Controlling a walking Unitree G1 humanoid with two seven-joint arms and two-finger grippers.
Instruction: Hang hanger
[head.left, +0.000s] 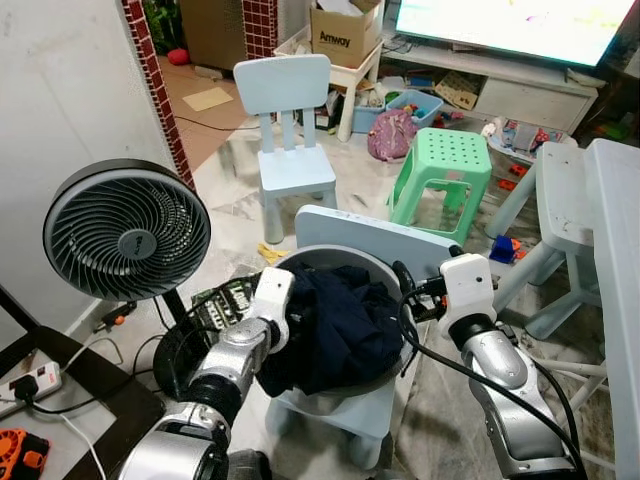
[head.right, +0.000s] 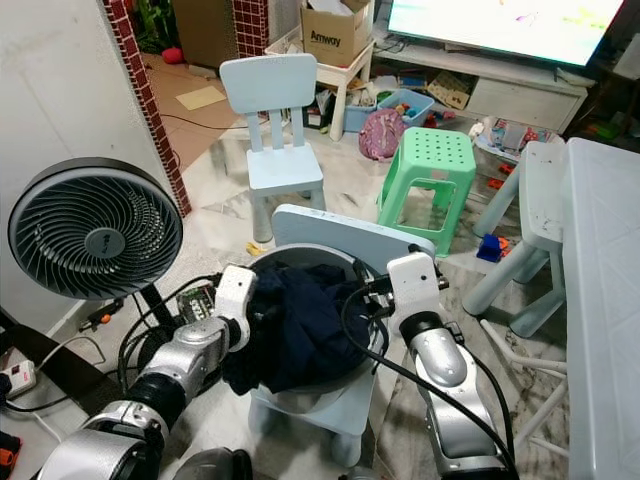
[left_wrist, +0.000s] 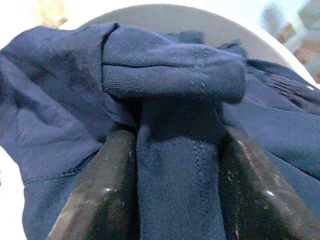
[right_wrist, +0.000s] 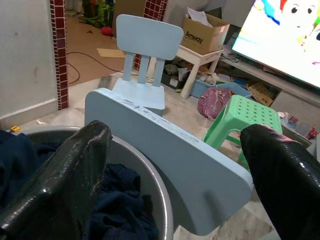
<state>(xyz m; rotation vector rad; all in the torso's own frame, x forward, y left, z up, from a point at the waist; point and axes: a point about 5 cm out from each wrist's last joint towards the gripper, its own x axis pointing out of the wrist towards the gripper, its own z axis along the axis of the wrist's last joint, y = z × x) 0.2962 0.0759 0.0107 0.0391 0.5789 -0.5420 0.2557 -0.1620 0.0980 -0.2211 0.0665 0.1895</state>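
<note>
I had the left tool pinched on a fold of the navy garment heaped in the metal basin on the small pale blue chair. The right tool hovered wide apart over the basin's rim. I saw no hanger, so I judged this the pick-up step; next I would lift the cloth free.
</note>
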